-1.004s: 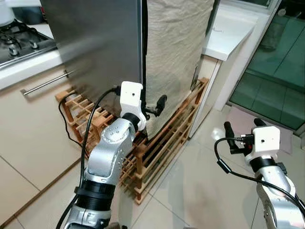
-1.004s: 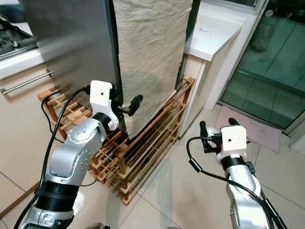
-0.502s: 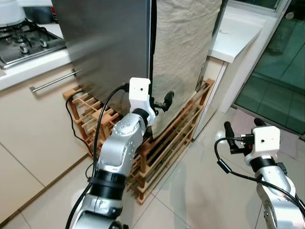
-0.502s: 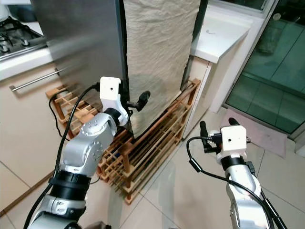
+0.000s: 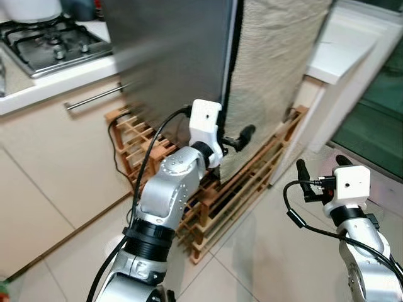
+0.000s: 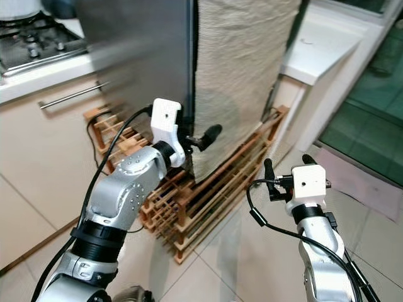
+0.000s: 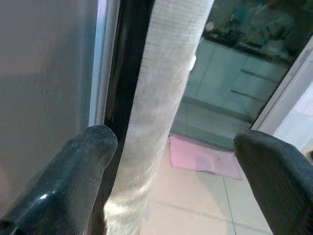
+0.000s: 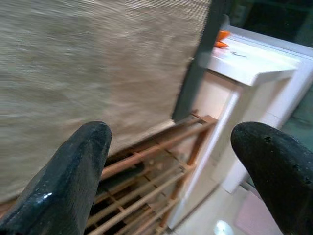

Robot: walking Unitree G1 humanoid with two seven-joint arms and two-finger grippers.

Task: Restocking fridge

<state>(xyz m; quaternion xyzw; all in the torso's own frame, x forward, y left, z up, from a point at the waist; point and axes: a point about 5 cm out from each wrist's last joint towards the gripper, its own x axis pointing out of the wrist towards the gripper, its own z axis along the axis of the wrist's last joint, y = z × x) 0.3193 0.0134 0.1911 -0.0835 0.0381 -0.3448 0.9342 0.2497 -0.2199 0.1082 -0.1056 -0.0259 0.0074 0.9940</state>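
Both my grippers stand with fingers apart. My left gripper (image 7: 171,166) straddles the fridge (image 5: 170,56) door's edge beside the burlap cover (image 5: 277,69); my right gripper (image 5: 320,171) hangs free.

The fridge (image 5: 173,56) stands on a wooden rack (image 5: 252,173), with a cloth (image 5: 277,69) hanging down its right side. A stove (image 5: 50,41) sits on the surface (image 5: 38,88) to its left, another surface (image 5: 349,47) lies right.

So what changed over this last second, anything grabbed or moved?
Mostly the camera swung, so the fridge and wooden rack slid right in the picture. The left tool stays open at the fridge's front corner beside the woven cover, gripping nothing. The right tool still hangs open over the floor.
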